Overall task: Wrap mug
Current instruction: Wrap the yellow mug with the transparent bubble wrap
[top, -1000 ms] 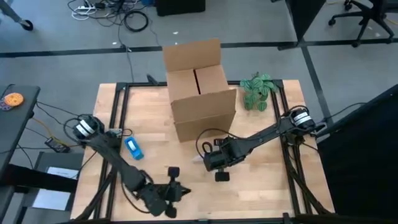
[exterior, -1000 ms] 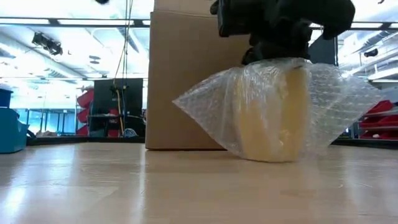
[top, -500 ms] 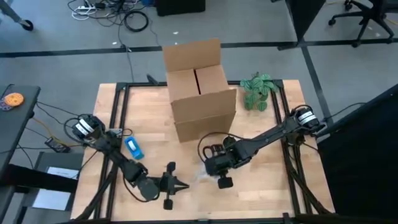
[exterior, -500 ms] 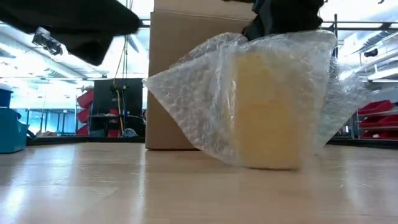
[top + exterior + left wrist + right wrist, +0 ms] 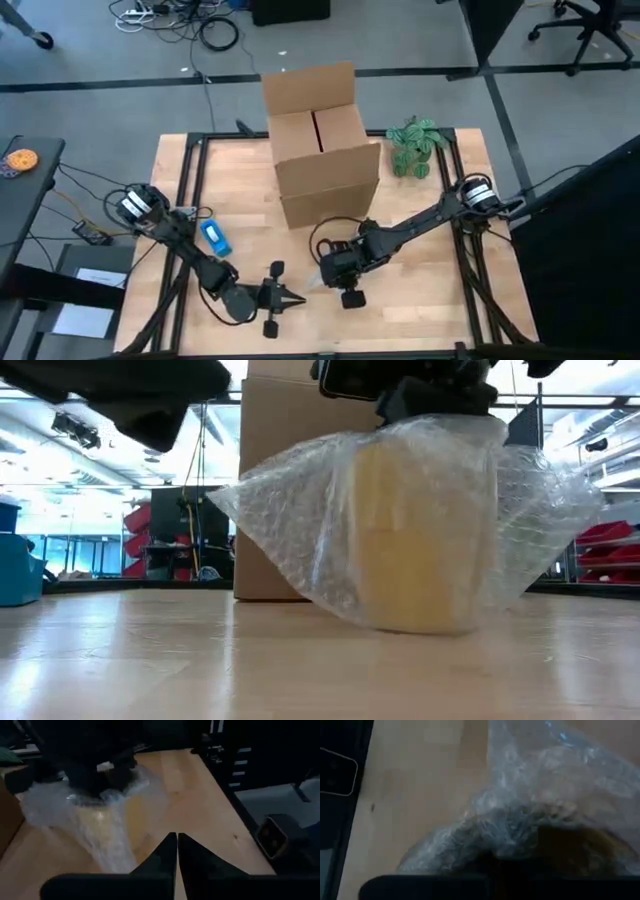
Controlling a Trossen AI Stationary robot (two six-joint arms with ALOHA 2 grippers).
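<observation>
Yellow mug [image 5: 415,540] inside clear bubble wrap [image 5: 290,520], standing on wooden table [image 5: 430,310], just in front of cardboard box [image 5: 322,140], near table centre. Wrap bunched over mug top, loose flaps spreading out to both sides above tabletop in low view. Right gripper [image 5: 340,268] directly above mug, pressed onto gathered wrap at top; finger spacing impossible to tell, fingers hidden by wrap and gripper body in every view. Right wrist view filled with crumpled wrap [image 5: 545,805] and yellowish mug beneath. Left gripper [image 5: 288,298] low over table toward front edge, just beside wrapped mug, pointing at it, apart from it. Left fingers [image 5: 165,855] closed tip to tip, nothing between them; wrap [image 5: 95,820] ahead in left wrist view, not touched. Blue object [image 5: 214,237] on table beside left arm, well apart from mug. Green plant [image 5: 414,146] at far right of table, next to box.
</observation>
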